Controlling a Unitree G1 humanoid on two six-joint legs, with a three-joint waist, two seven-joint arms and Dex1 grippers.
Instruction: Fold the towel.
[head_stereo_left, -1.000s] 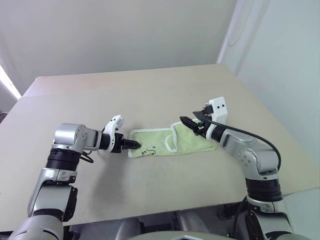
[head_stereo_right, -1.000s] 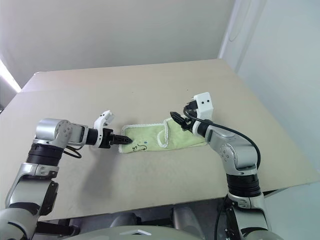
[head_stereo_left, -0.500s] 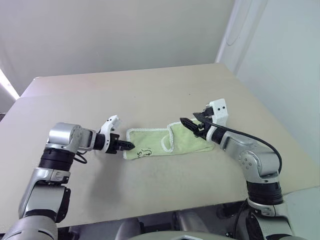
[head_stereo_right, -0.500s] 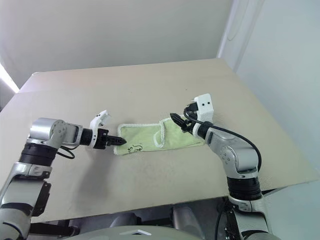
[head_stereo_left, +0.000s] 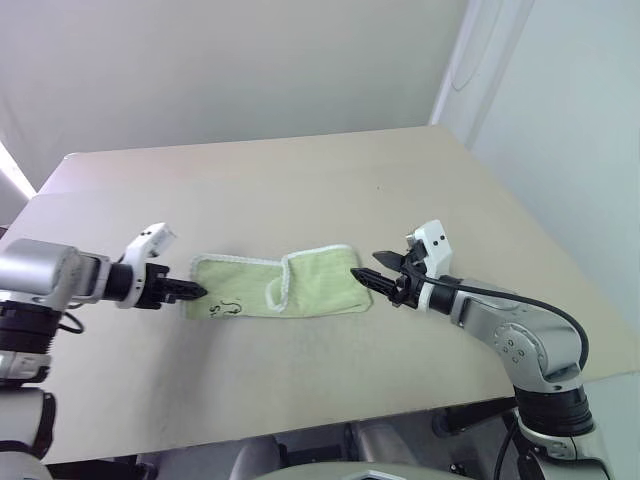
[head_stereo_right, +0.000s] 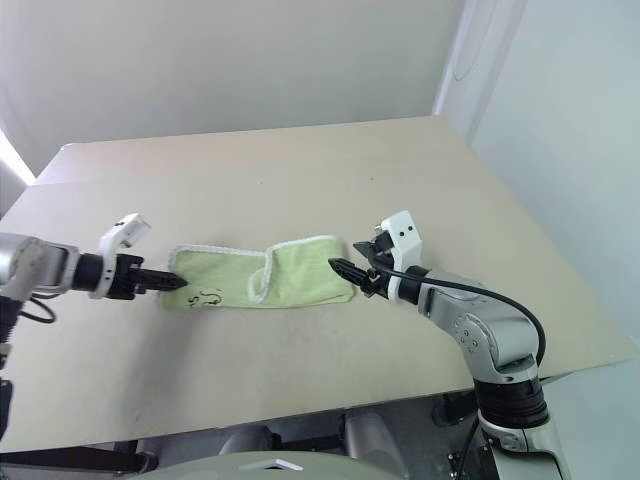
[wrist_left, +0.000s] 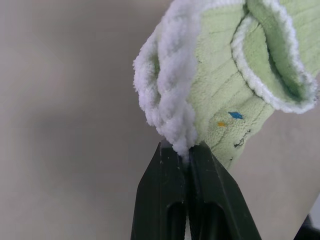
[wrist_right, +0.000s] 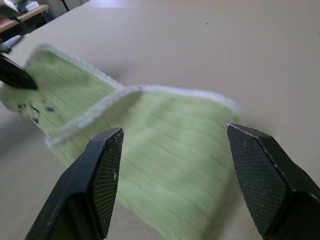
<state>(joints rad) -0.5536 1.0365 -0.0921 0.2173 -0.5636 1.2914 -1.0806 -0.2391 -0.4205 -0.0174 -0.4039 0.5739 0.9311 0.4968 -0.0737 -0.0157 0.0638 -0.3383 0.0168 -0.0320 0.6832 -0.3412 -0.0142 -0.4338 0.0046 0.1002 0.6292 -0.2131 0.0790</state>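
Left claw (head_stereo_left: 192, 292) now clamped on towel (head_stereo_left: 300, 288) corner, dragging cloth leftward across table (head_stereo_left: 300, 180) from its spot 1 second ago; right claw (head_stereo_left: 372, 279) wide open, empty, beside opposite end; fold apparently pending.

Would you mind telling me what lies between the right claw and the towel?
Only air: in the head views the open right claw's tip overlaps the towel's near end.

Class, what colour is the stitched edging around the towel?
White edging on the light green towel; clearest in the left wrist view.
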